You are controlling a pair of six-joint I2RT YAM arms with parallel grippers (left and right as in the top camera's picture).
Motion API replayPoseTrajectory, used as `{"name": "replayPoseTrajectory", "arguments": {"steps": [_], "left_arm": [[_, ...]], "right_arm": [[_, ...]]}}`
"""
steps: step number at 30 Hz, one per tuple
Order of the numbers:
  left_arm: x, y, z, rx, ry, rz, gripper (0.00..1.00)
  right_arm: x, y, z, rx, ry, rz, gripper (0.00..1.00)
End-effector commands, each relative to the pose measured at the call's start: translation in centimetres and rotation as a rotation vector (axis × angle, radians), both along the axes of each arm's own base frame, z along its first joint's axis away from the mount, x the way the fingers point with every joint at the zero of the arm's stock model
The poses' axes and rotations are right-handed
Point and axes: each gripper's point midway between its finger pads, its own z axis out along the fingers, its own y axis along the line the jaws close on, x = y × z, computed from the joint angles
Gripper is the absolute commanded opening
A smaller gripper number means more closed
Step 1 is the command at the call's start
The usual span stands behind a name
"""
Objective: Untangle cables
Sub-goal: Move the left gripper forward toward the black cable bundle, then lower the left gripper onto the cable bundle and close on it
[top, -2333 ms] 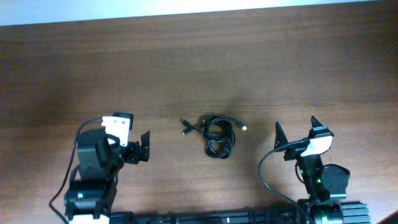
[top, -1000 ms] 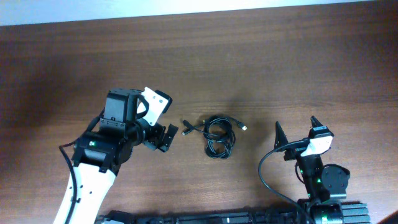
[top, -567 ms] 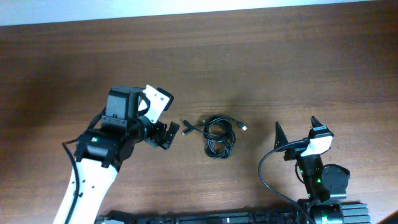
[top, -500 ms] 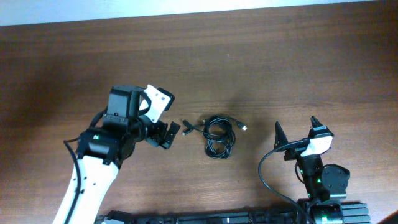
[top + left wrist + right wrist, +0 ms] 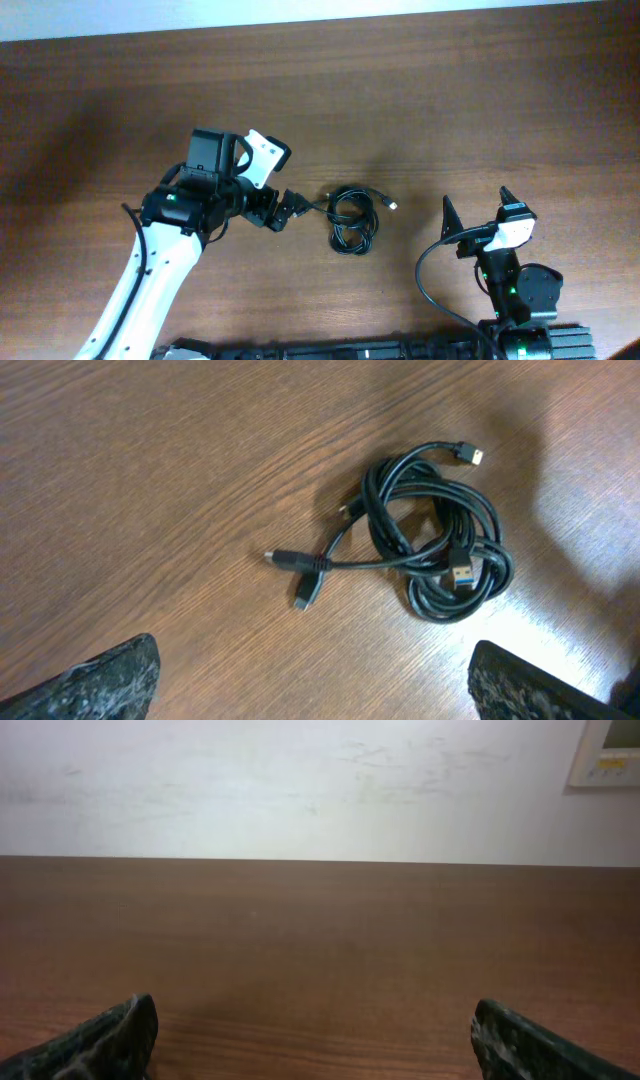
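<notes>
Left claw [image 5: 282,210] spread beside cables [image 5: 352,221] — table edge [image 5: 400,30] well apart.

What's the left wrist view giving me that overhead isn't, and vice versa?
Left wrist only: close detail of the cables. There is a silver-tipped plug inside the coil, a small plug at its top right, and two loose ends crossing left of it. The fingertips sit wide apart at the bottom corners.
Overhead only: the left gripper is right beside those loose ends. The right gripper is open and parked well clear.
Both: one black tangle lying on the wood table, nothing gripped.
</notes>
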Motion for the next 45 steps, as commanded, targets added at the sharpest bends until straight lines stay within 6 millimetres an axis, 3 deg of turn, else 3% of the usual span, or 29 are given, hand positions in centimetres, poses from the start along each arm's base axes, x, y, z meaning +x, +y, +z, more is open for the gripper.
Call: {"name": "replayPoseTrajectory", "arguments": {"steps": [1, 12, 27, 34, 36, 39, 45], "left_arm": [[0.0, -1.5, 0.5, -0.041, -0.018, -0.101, 0.99], [-2.5, -5.9, -3.1, -0.001, 0.088, -0.259, 0.99], [-2.3, -7.5, -8.3, -0.051, 0.41, 0.072, 0.99], [-5.1, -10.8, -8.4, -0.066, 0.444, -0.05, 0.99], [-4.8, -12.0, -8.0, -0.092, 0.413, -0.061, 0.99], [-4.9, -13.0, -7.9, -0.113, 0.445, 0.027, 0.99], [-3.9, -11.9, -9.5, -0.039, 0.463, 0.407, 0.99]], "right_arm": [[0.0, 0.1, -0.3, 0.004, 0.006, 0.0, 0.99], [0.0, 0.1, -0.3, 0.004, 0.007, 0.0, 0.99], [0.0, 0.1, -0.3, 0.004, 0.008, 0.0, 0.99], [0.0, 0.1, -0.3, 0.004, 0.008, 0.0, 0.99], [0.0, 0.1, -0.3, 0.004, 0.008, 0.0, 0.99], [0.0, 0.1, -0.3, 0.004, 0.008, 0.0, 0.99], [0.0, 0.1, -0.3, 0.004, 0.008, 0.0, 0.99]]}}
